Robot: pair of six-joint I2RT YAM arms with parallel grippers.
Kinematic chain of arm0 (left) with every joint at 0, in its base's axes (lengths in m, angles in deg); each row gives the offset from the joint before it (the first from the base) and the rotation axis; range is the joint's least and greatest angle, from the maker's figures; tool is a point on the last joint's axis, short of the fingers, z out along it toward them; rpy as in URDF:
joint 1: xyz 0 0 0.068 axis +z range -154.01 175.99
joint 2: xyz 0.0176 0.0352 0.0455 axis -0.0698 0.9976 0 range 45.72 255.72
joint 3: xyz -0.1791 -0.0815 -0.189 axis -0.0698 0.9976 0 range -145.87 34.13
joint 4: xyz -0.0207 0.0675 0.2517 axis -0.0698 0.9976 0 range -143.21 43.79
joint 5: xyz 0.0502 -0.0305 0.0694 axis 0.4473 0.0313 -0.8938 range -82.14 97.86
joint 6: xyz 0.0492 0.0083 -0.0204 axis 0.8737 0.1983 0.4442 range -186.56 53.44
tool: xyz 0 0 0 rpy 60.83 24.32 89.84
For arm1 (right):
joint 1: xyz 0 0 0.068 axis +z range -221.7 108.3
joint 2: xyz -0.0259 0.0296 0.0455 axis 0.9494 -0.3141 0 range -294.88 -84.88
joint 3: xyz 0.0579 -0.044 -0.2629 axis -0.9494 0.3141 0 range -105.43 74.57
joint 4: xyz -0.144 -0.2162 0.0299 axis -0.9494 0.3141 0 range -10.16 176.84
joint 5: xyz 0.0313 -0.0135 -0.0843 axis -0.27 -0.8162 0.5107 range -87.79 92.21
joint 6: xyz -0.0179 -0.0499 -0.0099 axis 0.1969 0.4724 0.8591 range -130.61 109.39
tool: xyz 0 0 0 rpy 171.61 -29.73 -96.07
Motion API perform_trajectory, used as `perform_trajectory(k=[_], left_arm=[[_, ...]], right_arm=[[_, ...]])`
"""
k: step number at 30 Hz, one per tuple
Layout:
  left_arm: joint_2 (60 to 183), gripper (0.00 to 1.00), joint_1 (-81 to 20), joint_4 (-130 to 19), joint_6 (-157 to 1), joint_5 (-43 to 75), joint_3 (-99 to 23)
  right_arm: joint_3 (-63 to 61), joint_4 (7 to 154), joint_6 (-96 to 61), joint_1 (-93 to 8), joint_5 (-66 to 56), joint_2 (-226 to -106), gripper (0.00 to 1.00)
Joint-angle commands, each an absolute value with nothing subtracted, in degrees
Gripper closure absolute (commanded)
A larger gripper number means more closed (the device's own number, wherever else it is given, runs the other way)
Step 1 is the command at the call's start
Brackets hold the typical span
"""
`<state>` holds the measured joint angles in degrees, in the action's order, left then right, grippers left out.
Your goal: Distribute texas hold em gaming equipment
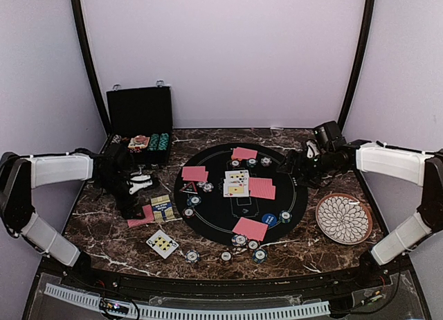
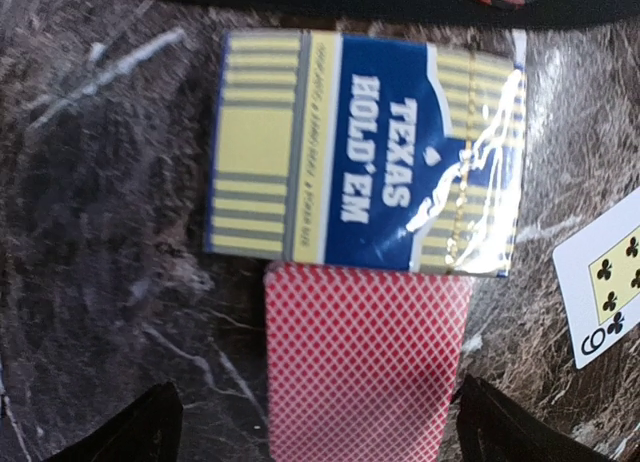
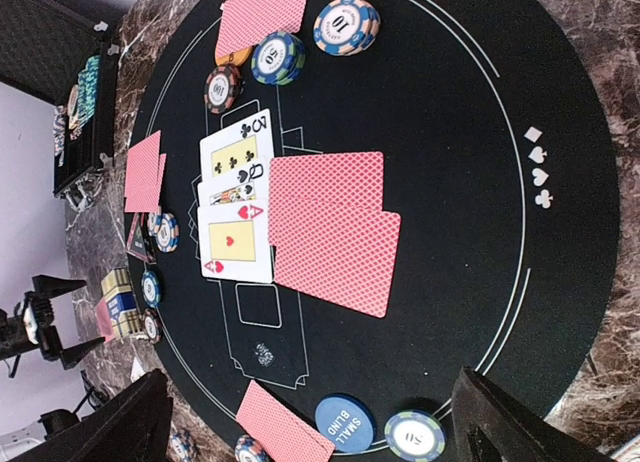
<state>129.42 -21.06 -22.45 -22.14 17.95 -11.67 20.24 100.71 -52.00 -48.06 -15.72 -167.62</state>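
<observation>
Gaping wide, the left claw is seen with red-backed cards framed between its fingers, these lying against the Texas Hold'em box on the worktop. The right claw is held released and empty over the black mat.

The dark marble desk carries a round black poker mat spread out ahead of the right jaws. A blue-and-yellow Texas Hold'em card box lies just ahead of the left jaws. Red-backed cards touch its near edge, between those jaws. A face-up club card lies to one side. An open black case stands beyond the left jaws. A white petal-patterned plate sits near the right jaws, towards the arm bases.
</observation>
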Motion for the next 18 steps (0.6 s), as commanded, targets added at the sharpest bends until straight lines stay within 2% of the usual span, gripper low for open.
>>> perform_trajectory(k=[1, 6, 10, 12, 15, 18], left_arm=[[125.62, 0.01, -21.28, -15.83, -25.70, 18.95, -19.30], [122.11, 0.01, -21.11, -21.08, -29.20, 12.66, -21.53], [119.41, 0.01, -18.27, -39.80, -31.61, 3.84, -14.53], [118.63, 0.01, -15.57, -48.46, -33.57, 3.07, -11.38], [120.11, 0.01, -12.16, -58.62, -37.66, 3.63, -9.13], [122.26, 0.01, -9.92, -60.22, -42.85, 8.15, -9.14]], right_arm=[[18.04, 101.88, -49.64, -47.70, -10.66, -165.48, 0.01], [17.67, 101.88, -46.32, -47.91, 0.68, -163.43, 0.02], [19.49, 99.39, -45.07, -49.34, 13.07, -161.56, 0.01], [21.27, 97.44, -43.89, -49.92, 19.64, -160.51, 0.01], [29.30, 86.36, -37.65, -49.96, 30.59, -157.09, 0.01], [39.99, 70.57, -31.98, -50.15, 39.87, -152.82, 0.01]])
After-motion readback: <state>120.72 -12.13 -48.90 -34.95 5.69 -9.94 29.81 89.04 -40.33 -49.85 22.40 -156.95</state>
